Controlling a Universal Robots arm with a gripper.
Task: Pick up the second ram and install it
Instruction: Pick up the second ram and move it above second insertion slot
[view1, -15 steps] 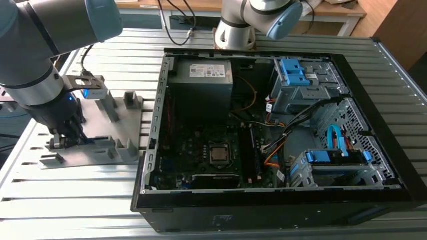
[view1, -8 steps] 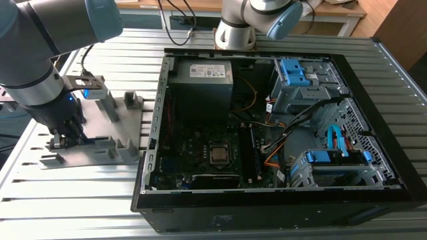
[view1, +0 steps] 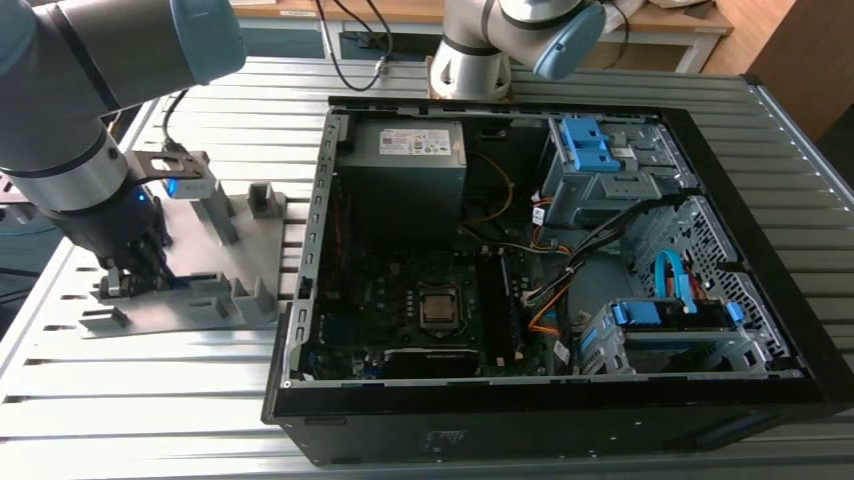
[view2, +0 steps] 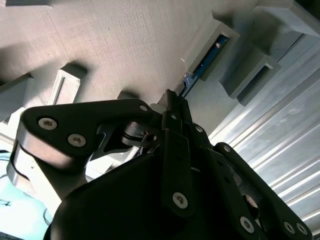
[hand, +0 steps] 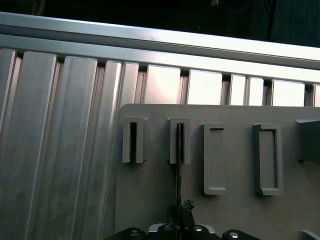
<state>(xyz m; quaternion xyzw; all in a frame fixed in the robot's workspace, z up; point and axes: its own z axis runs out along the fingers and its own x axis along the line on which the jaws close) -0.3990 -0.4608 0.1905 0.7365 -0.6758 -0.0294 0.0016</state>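
The second ram (hand: 178, 175) stands on edge on the grey fixture plate (hand: 150, 200). It shows as a thin dark line in the first wrist view and as a blue strip (view2: 202, 65) in the second wrist view. Its far end sits in the slot of a small grey block (hand: 172, 145), and its other end runs between the fingertips of the gripper (hand: 180, 216). In both wrist views the black fingers are drawn together on the stick, clamped on its two flat faces. Just beside the holding block is a second slotted block (hand: 125, 145), and on its other side stand two longer blocks with shallow rectangular recesses (hand: 214, 159).

In the exterior view the gripper (view1: 130, 280) is down at the plate (view1: 200, 310), at the exterior view's left. The plate lies on a slatted aluminium table (view1: 134, 400).

To the exterior view's right of the plate, just beside it, lies an open computer case (view1: 307, 250) on its side. It holds a dark motherboard (view1: 400, 290) with a processor socket (view1: 438, 308), a grey power supply (view1: 400, 150) at the far end, two drive cages with blue brackets (view1: 587, 140), and loose orange and blue cables (view1: 667, 275). A second arm's base (view1: 470, 60) stands at the table's far edge.
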